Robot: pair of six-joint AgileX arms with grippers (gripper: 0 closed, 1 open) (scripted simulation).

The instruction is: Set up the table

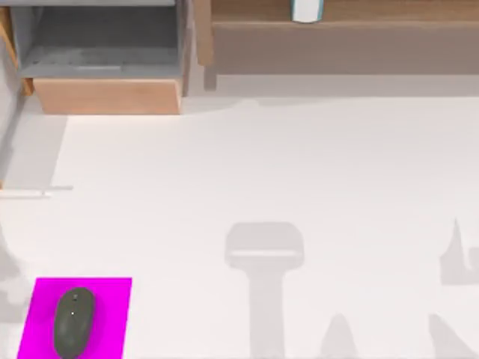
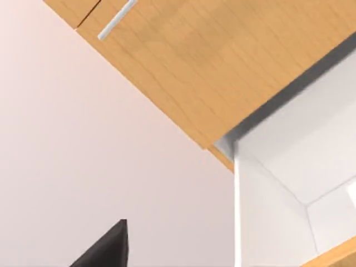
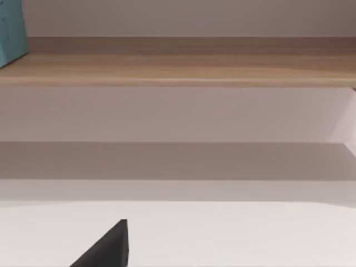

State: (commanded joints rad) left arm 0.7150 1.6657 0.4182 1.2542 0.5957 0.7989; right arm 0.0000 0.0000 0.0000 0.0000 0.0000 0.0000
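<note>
Black is all that shows of each pincer, one fingertip of the left pincer (image 2: pixel 108 247) and one of the right pincer (image 3: pixel 108 247), so I cannot tell their opening or hold. White worktop (image 1: pixel 299 179) spreads wide beneath both. Ahead stands the wooden shelf unit (image 1: pixel 108 96); a dark mouse (image 1: pixel 73 321) rests on a magenta mat (image 1: pixel 112 299).

No readable text, labels, brands or numbers anywhere. Checked the mouse (image 1: pixel 73 321) on the magenta mat (image 1: pixel 112 299) at about 7 o'clock on the table (image 1: pixel 299 187): no logo legible. White-and-teal item (image 1: pixel 307 10) on the shelf unit (image 1: pixel 337 37) at 12 o'clock: no print I can make out. Teal object (image 3: pixel 12 30) in the right wrist view: markings too faint to read.
</note>
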